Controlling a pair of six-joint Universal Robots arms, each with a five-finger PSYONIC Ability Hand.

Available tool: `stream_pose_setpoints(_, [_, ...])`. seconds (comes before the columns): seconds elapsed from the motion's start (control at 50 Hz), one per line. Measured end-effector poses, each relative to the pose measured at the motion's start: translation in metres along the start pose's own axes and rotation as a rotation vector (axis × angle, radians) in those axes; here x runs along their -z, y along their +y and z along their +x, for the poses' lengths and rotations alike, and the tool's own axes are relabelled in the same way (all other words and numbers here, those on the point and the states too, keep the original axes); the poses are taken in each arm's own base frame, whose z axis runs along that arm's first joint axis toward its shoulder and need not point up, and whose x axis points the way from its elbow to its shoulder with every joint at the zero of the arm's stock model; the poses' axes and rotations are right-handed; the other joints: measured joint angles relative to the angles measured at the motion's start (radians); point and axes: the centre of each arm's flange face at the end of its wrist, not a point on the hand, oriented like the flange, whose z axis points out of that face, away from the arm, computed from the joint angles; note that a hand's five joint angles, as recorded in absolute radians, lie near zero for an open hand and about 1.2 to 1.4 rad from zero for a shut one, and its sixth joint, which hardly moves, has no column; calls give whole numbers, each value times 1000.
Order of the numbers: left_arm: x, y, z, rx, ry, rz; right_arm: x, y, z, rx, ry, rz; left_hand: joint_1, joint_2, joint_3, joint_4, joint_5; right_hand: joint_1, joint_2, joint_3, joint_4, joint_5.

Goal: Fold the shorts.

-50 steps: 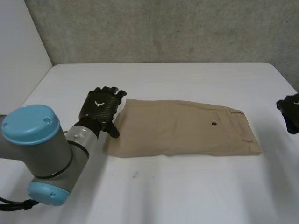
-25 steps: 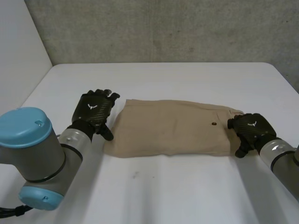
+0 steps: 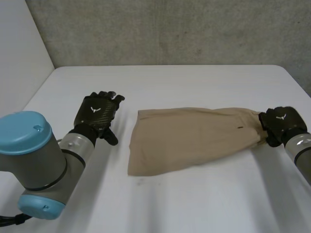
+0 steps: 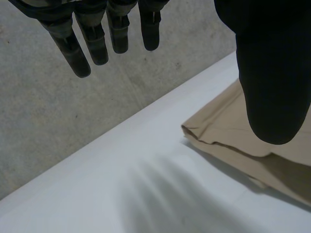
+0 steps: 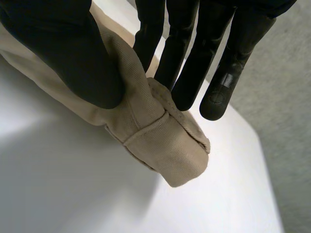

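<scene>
Shorts (image 3: 189,138) held at one end by right hand (image 3: 281,124), fingers clamped (left hand (image 3: 99,110) hovers, fingers apart).

Plain khaki shorts (image 3: 194,138), dark button (image 3: 238,127) toward 3 o'clock. White worktop (image 3: 194,204). Black left hand (image 3: 97,112) and right hand (image 3: 279,124), white emblem (image 3: 92,109) on each. Grey arm (image 3: 46,162), light-blue caps (image 3: 24,132). Mottled grey wall (image 3: 170,29).

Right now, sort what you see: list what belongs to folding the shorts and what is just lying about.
Belongs to the job:
shorts
right hand, pinching the waistband end
left hand, open, beside the other end, apart from the cloth

Just there:
white table
grey wall
</scene>
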Motion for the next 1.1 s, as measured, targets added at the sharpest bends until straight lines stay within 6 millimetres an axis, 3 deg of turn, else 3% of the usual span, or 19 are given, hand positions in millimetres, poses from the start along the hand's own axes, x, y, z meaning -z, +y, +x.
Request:
stream_pose_setpoints(0.14, [2, -4, -1, -1, -4, 11, 1, -27, 9, 209, 39, 10, 0, 0, 0, 0, 0, 19, 0, 0, 0, 0])
stream_pose_setpoints(0.2, [3, -5, -2, -1, -5, 12, 4, -46, -7, 273, 11, 63, 0, 0, 0, 0, 0, 31, 0, 3, 2, 4])
stream_pose_setpoints(0.26, [4, -5, -2, -1, -6, 13, 16, -83, -55, 374, -87, 196, 0, 0, 0, -3, 0, 39, 0, 10, 3, 27])
stream_pose_setpoints(0.3, [4, -5, -2, -1, -7, 14, 24, -94, -76, 410, -133, 246, 0, 0, 0, -3, 0, 39, 0, 17, 3, 33])
stream_pose_setpoints(0.32, [4, -5, -2, -1, -8, 14, 35, -106, -107, 461, -206, 319, 0, 0, 0, -3, 0, 39, 0, 27, 3, 38])
stream_pose_setpoints(0.34, [4, -6, -2, -2, -9, 15, 40, -110, -119, 479, -234, 344, 0, 0, 0, -3, 0, 39, 0, 29, 3, 38])
stream_pose_setpoints(0.36, [4, -6, -3, -1, -11, 15, 55, -116, -151, 528, -323, 416, 0, 0, 0, -3, 0, 39, 0, 31, 7, 38])
stream_pose_setpoints(0.42, [4, -6, -4, -1, -18, 15, 80, -117, -195, 593, -456, 515, 0, 0, 0, -3, 0, 39, -3, 26, 4, 36])
stream_pose_setpoints(0.48, [3, -6, -6, -1, -30, 16, 95, -113, -218, 624, -551, 570, 0, 0, 0, -3, 0, -12, -99, -94, -113, -51])
stream_pose_setpoints(0.52, [1, -7, -9, 0, -49, 16, 110, -105, -239, 644, -655, 620, 0, 0, 0, -3, 0, -201, -346, -338, -359, -279])
stream_pose_setpoints(0.56, [1, -7, -11, 0, -58, 17, 113, -103, -243, 645, -680, 631, 0, 0, 0, -3, 0, -244, -398, -396, -412, -323])
stream_pose_setpoints(0.6, [-1, -9, -14, 1, -71, 22, 117, -103, -245, 628, -704, 639, 0, 0, 0, -3, 0, -448, -639, -643, -651, -566])
stream_pose_setpoints(0.68, [-3, -13, -18, 2, -84, 36, 115, -114, -234, 539, -677, 612, 0, 0, 0, -3, 0, -673, -897, -916, -927, -857])
stream_pose_setpoints(0.76, [-7, -21, -19, 4, -89, 63, 105, -132, -209, 349, -618, 557, 0, 0, 0, -3, 0, -700, -931, -958, -953, -875])
stream_pose_setpoints(0.84, [-12, -32, -15, 19, -81, 100, 88, -159, -164, 6, -540, 496, 0, 0, 0, -3, 0, -700, -931, -958, -953, -875])
stream_pose_setpoints(0.9, [-13, -41, -6, 53, -54, 119, 74, -165, -140, -185, -513, 451, 0, 0, 0, -3, 0, -700, -931, -958, -953, -875])
stream_pose_setpoints(0.94, [-13, -41, -6, 53, -54, 119, 74, -165, -140, -185, -513, 451, 0, 0, 0, -3, 0, -700, -931, -958, -953, -875])
stream_pose_setpoints(1.0, [-12, -43, 12, 113, -12, 94, 53, -159, -129, -304, -508, 359, 0, 0, 0, -3, 0, -700, -931, -958, -953, -875])
stream_pose_setpoints(1.1, [-7, -28, 34, 171, -7, -45, 29, -138, -140, -309, -536, 218, 0, 0, 0, -3, 0, -700, -931, -958, -953, -875])
